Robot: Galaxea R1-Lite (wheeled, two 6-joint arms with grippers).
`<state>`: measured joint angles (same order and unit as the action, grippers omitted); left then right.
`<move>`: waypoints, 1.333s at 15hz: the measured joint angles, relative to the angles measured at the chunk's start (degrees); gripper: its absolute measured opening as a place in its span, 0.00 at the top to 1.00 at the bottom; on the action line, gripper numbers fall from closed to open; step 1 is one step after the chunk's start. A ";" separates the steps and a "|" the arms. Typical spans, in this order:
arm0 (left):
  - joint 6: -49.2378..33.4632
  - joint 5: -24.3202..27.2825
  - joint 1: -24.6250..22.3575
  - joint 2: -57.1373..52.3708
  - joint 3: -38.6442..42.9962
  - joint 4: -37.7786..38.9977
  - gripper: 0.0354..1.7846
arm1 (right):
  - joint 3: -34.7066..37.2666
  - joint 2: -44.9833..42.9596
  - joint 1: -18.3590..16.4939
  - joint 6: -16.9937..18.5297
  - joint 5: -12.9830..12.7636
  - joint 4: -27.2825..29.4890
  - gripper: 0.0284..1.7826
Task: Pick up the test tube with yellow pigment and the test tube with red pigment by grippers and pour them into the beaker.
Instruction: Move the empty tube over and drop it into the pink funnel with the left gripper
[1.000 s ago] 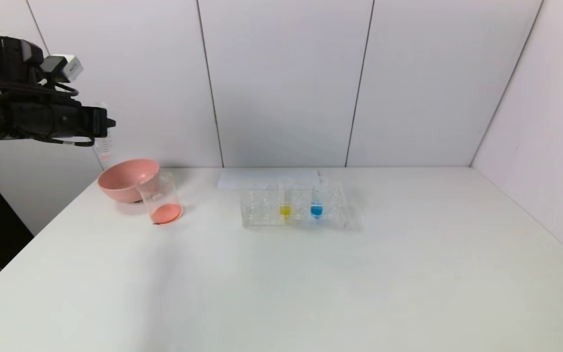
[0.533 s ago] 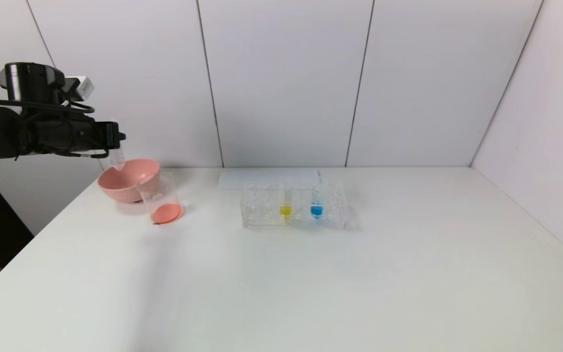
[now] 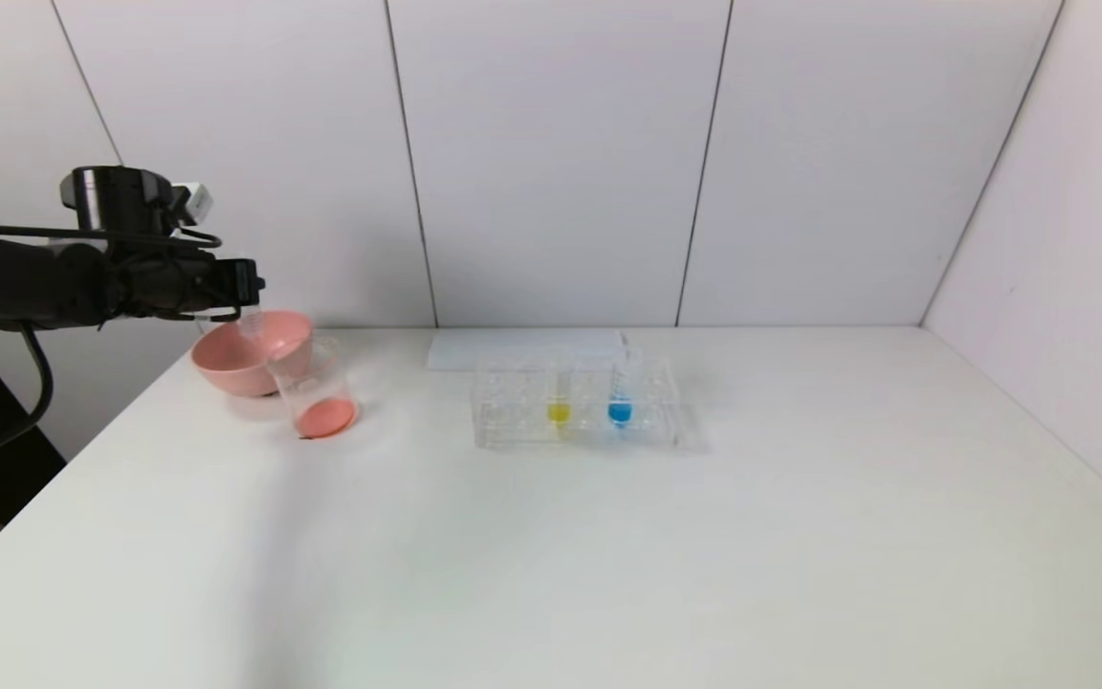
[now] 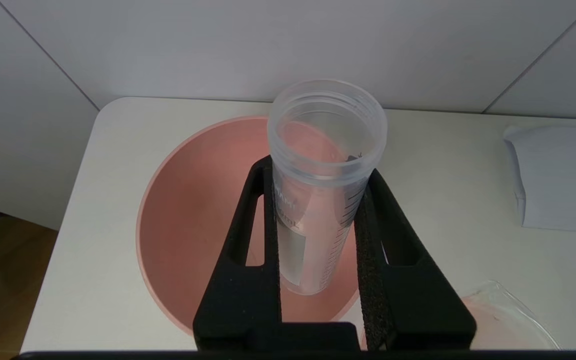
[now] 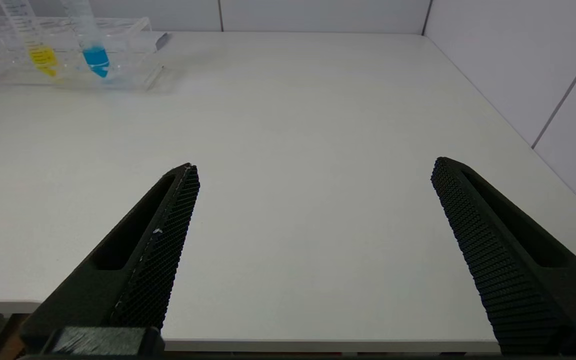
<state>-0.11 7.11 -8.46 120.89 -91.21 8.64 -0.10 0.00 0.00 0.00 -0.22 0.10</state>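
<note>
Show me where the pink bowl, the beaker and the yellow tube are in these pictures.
pink bowl point(image 3: 231, 368): head view, on its outer wall.
beaker point(image 3: 321, 394): head view, on its glass wall above the red liquid.
yellow tube point(image 3: 559, 411): head view, on the yellow liquid at its bottom.

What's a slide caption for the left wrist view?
Left gripper shut on an emptied test tube above the pink bowl.

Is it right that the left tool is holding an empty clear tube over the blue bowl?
Not quite: the bowl is pink, not blue. The left wrist view shows the left tool shut on the empty clear plastic tube above the pink round bowl.
</note>
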 joint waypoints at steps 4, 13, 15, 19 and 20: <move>-0.20 -0.04 -0.68 4.27 -3.02 0.00 0.77 | 0.00 0.00 0.00 0.00 -0.02 0.00 0.05; -0.51 -0.04 -2.36 10.36 -6.67 -0.02 0.77 | 0.00 0.00 0.00 0.00 -0.02 0.00 0.05; -0.46 0.02 -2.56 10.67 -7.05 -0.10 0.77 | 0.00 0.00 0.00 0.00 -0.02 0.00 0.05; -0.49 0.06 -2.91 10.80 -7.58 -0.11 0.77 | 0.00 0.00 0.00 0.00 -0.02 0.00 0.05; -0.49 0.06 -2.95 10.78 -7.68 -0.10 0.77 | 0.00 0.00 0.00 0.00 -0.02 0.00 0.05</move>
<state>-0.60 7.17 -11.41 131.67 -98.89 8.55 -0.10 0.00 0.00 0.00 -0.24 0.10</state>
